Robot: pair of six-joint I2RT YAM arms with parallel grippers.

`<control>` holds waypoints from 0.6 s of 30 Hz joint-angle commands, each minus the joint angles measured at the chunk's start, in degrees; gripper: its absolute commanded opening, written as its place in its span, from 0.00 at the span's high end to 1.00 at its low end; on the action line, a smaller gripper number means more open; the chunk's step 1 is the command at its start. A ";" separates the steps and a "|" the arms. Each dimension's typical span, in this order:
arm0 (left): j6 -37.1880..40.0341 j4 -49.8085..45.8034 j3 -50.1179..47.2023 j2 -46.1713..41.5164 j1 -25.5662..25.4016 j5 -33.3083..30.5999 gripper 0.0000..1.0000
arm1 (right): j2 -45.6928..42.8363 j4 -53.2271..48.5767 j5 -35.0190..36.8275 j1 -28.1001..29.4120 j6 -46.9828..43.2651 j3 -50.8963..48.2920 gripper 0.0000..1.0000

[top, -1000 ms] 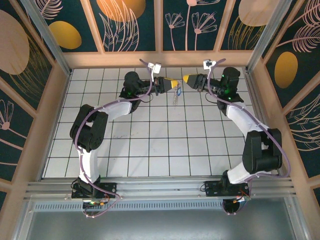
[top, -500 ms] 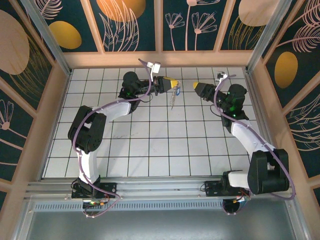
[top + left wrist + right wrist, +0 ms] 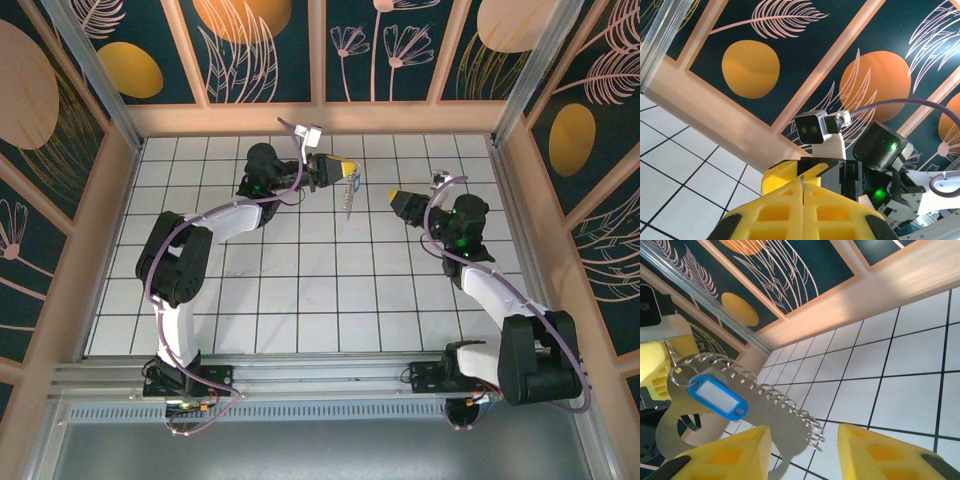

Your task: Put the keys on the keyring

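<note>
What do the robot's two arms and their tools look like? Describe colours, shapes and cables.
Both the left arm and the right arm have white rounded links joined by chunky black joints. A purple cable loops along each. The left tool and right tool end in blocky yellow fingers, and a small silver camera sits on each wrist.

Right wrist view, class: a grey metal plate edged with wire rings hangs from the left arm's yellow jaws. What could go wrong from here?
1. The left gripper, jaws shut, pinches only a thin wire ring, so the grey metal plate and its blue plastic tag hang free and may swing or slip out.
2. The right gripper, jaws open, faces the plate's row of small rings; closing in, it might snag one.
</note>
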 commanded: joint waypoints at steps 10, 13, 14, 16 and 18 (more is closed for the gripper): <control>1.49 0.58 2.98 -1.36 -0.43 0.57 1.00 | -2.15 6.17 0.91 4.55 -3.90 -1.89 0.60; 1.36 0.62 3.34 -1.04 -0.52 0.71 1.00 | -2.01 7.19 1.10 5.77 -4.15 -1.84 0.59; 1.28 0.62 3.44 -1.00 -0.60 0.79 1.00 | -1.97 7.37 1.10 6.12 -4.08 -1.72 0.59; 1.31 0.64 3.77 -0.82 -0.60 0.80 1.00 | -1.63 7.58 0.92 7.11 -4.55 -1.24 0.59; 1.31 0.58 3.97 -0.68 -0.60 0.87 1.00 | -0.96 7.58 1.10 7.97 -4.94 -0.56 0.60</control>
